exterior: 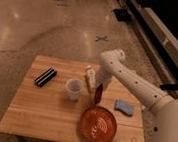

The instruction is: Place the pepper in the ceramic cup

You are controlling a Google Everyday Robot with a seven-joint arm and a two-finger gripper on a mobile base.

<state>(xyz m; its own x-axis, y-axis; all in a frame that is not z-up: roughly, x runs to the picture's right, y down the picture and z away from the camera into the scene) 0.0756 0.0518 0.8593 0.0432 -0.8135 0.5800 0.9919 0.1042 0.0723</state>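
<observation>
The pepper (98,93) is small, slim and dark red. It hangs upright from my gripper (99,87) just above the table, right of the ceramic cup (73,89). The gripper is shut on the pepper's upper end. The cup is pale whitish-grey with no handle and stands upright near the table's middle, about a cup's width left of the pepper. My white arm (131,82) reaches in from the right.
A white bottle with a label (89,77) lies just behind the gripper. An orange-red plate (97,125) sits at the front, below the pepper. A blue sponge (123,107) lies at the right. A black object (45,77) lies at the left on the wooden table (34,117).
</observation>
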